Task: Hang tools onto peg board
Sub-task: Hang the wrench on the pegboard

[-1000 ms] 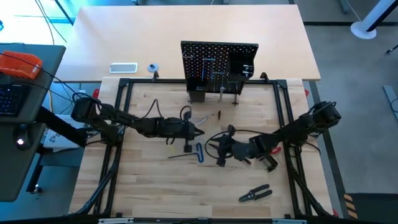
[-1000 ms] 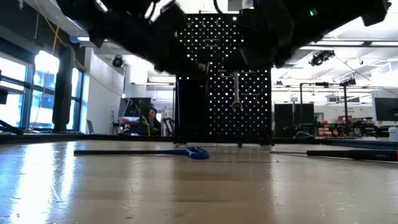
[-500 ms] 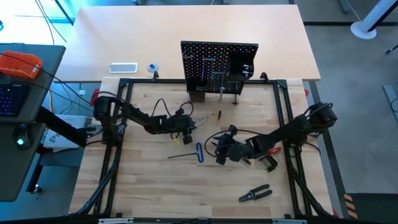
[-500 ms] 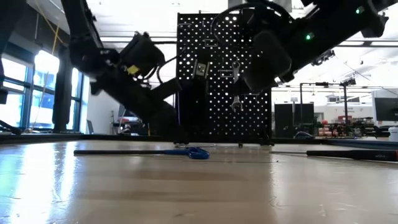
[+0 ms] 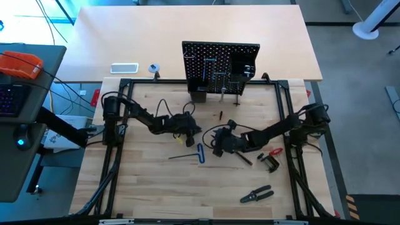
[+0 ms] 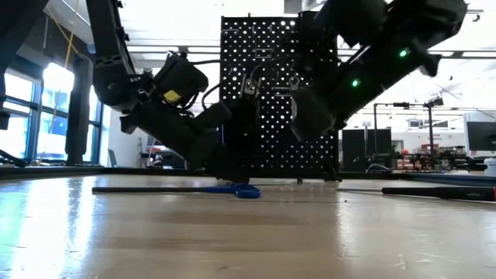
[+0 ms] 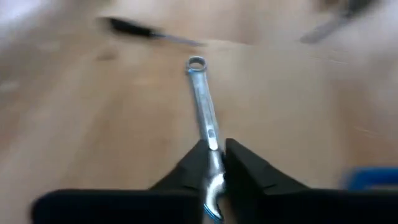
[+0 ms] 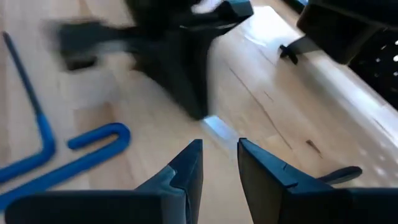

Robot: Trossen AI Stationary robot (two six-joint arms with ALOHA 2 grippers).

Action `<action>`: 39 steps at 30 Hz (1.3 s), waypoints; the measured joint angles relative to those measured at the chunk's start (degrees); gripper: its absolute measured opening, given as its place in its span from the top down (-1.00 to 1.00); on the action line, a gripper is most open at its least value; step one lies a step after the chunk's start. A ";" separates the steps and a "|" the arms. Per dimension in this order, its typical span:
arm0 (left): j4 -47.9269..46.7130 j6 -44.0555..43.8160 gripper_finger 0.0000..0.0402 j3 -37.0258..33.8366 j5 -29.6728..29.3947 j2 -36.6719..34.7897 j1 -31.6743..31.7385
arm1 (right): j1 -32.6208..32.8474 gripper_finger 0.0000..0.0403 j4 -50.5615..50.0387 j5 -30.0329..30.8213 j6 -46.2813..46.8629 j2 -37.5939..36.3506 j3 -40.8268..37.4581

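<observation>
The black peg board (image 5: 220, 65) stands upright at the table's far edge, with a few tools hanging on its hooks. A silver wrench (image 7: 202, 102) lies flat on the wood, ring end away from my left gripper (image 7: 216, 149), which is shut on it at mid-table (image 5: 195, 130). My right gripper (image 8: 219, 149) hovers open just to its right (image 5: 214, 142), with nothing between its fingers. A blue-handled bent key (image 5: 200, 153) lies on the table near both grippers. My left gripper pinches the wrench's shank (image 7: 213, 142) between its two fingers, toward the open-jaw end (image 7: 212, 205). The fingers slant down from the table's left and lie along the wrench. The wrench lies on the table, its ring end (image 7: 196, 62) pointing away.
A small screwdriver (image 5: 220, 114) lies in front of the board. A red-and-black clamp (image 5: 270, 159) and black-handled pliers (image 5: 256, 195) lie at the near right. A white tray (image 5: 124, 68) and a tape roll (image 5: 153, 68) sit beyond the frame, far left.
My left gripper has come down to the table at the wrench. My right gripper has sunk a little and moved toward the table's left and far side, closer to the left gripper. The blue key has stayed where it was.
</observation>
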 joint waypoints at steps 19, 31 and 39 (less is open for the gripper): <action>-0.20 3.86 1.00 -0.26 9.04 0.00 -3.73 | -0.77 0.51 9.43 -13.42 4.64 1.39 -10.05; -0.09 4.36 1.00 -0.26 8.76 0.00 -3.71 | 1.23 0.70 21.91 -11.11 -1.09 1.39 -14.91; 0.18 4.34 1.00 -0.26 8.61 0.00 -3.71 | -0.77 0.91 22.94 -14.88 -3.90 1.39 -14.91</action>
